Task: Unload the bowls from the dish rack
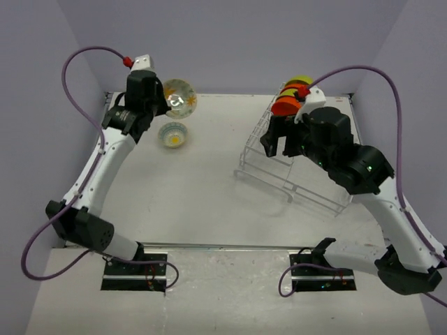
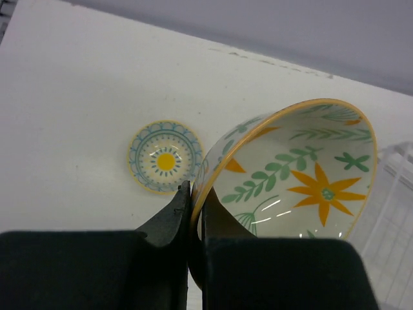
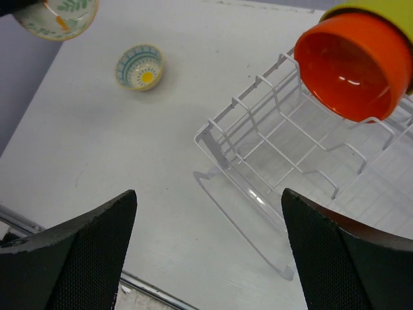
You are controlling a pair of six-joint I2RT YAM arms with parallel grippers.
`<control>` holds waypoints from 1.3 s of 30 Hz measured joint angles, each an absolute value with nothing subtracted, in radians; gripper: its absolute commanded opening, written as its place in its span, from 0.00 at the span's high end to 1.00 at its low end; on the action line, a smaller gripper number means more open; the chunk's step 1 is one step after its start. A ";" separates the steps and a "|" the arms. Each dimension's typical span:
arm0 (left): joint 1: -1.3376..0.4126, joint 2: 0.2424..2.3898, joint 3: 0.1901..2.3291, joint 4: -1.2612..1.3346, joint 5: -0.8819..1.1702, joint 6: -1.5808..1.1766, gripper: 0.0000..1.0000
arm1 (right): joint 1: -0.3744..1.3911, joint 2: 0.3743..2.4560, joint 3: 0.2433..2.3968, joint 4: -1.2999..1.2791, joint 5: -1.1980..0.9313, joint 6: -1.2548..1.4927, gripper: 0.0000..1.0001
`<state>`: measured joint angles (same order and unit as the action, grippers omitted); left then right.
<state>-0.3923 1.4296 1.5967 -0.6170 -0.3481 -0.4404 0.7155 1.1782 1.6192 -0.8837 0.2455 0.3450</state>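
My left gripper (image 1: pixel 163 105) (image 2: pixel 193 194) is shut on the rim of a cream bowl with a flowery inside (image 1: pixel 181 98) (image 2: pixel 303 174), holding it tilted above the table's back left. A smaller blue-and-yellow patterned bowl (image 1: pixel 172 134) (image 2: pixel 165 157) (image 3: pixel 139 66) sits upright on the table below it. My right gripper (image 1: pixel 276 143) (image 3: pixel 210 194) hangs open and empty over the near-left part of the white wire dish rack (image 1: pixel 279 171) (image 3: pixel 258 123). Orange-red bowls (image 1: pixel 285 107) (image 3: pixel 352 71) and lime bowls (image 1: pixel 300 80) (image 3: pixel 381 10) stand on edge in the rack's far slots.
Purple walls close in the table on the left, back and right. The rack stands in the right half, tilted, with its near corner (image 1: pixel 241 171) toward the middle. A metal strip (image 1: pixel 223 246) runs along the table's front edge.
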 measured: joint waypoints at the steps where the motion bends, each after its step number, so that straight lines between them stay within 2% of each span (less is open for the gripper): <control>1: -0.319 1.483 1.624 -0.622 -0.296 -0.453 1.00 | 0.708 1.143 1.610 -0.884 0.246 0.347 0.07; 6: -0.096 1.775 1.706 -0.635 -0.069 -0.489 1.00 | 0.706 0.986 1.563 -0.874 0.239 0.348 0.06; 14: 0.002 2.011 1.748 -0.710 0.142 -0.497 1.00 | 0.706 0.886 1.436 -0.875 0.191 0.347 0.06; 24: 0.026 2.045 1.745 -0.672 0.214 -0.497 1.00 | 0.706 0.869 1.361 -0.872 0.157 0.335 0.06; 27: 0.026 2.045 1.715 -0.667 0.212 -0.497 0.96 | 0.706 0.870 1.361 -0.870 0.153 0.332 0.06; 32: 0.026 2.047 1.703 -0.663 0.212 -0.496 0.95 | 0.706 0.883 1.356 -0.855 0.138 0.331 0.05; 36: 0.026 2.047 1.689 -0.641 0.213 -0.496 0.83 | 0.706 0.890 1.337 -0.846 0.140 0.322 0.05; 39: 0.026 2.048 1.677 -0.636 0.213 -0.496 0.79 | 0.706 0.903 1.335 -0.844 0.143 0.314 0.06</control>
<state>0.0257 2.0480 1.6772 -0.6357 0.2134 -0.4961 0.7055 0.9028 1.3346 -0.8444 0.1432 0.3138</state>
